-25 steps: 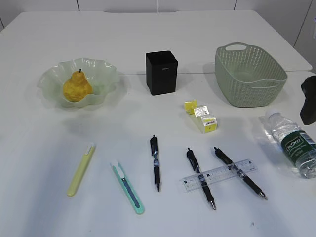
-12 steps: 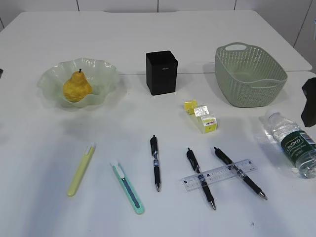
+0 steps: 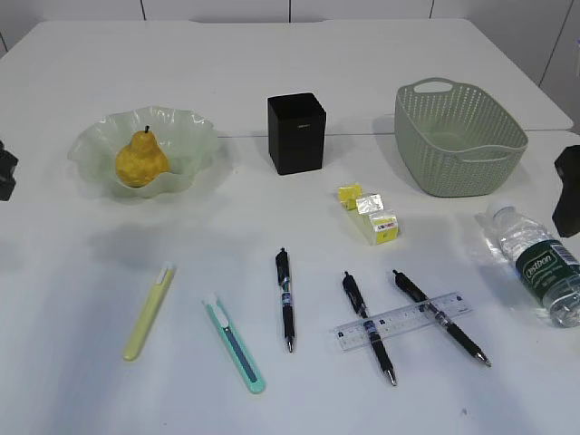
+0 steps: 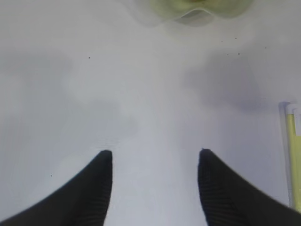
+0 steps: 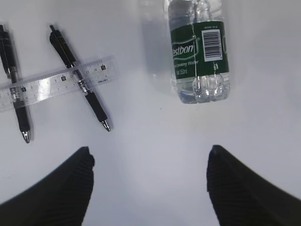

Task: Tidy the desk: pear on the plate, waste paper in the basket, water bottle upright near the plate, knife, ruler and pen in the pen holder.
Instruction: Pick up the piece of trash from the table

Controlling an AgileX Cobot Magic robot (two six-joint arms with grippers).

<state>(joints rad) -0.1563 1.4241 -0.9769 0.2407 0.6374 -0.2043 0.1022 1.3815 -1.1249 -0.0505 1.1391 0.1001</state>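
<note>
The pear (image 3: 140, 161) sits in the green plate (image 3: 195, 127). The water bottle (image 3: 542, 265) lies on its side at the right, beyond my open, empty right gripper (image 5: 149, 150). The clear ruler (image 3: 403, 320) rests across two black pens (image 3: 368, 326) (image 3: 439, 315); a third pen (image 3: 285, 297) lies to their left. A yellow-green knife (image 3: 149, 311) and a teal knife (image 3: 234, 343) lie front left. Waste paper (image 3: 367, 213) lies between the black pen holder (image 3: 296, 133) and the basket (image 3: 458, 136). My left gripper (image 4: 155, 153) hangs open over bare desk, short of the plate (image 4: 188, 12).
In the exterior view my left gripper (image 3: 4, 169) shows at the left edge and my right gripper (image 3: 569, 190) at the right edge. The yellow-green knife (image 4: 292, 155) lies to the right of the left fingers. A table seam runs behind the holder.
The left gripper has come into the exterior view at the left edge and moved down. The right gripper has moved slightly. Nothing on the desk has moved.
</note>
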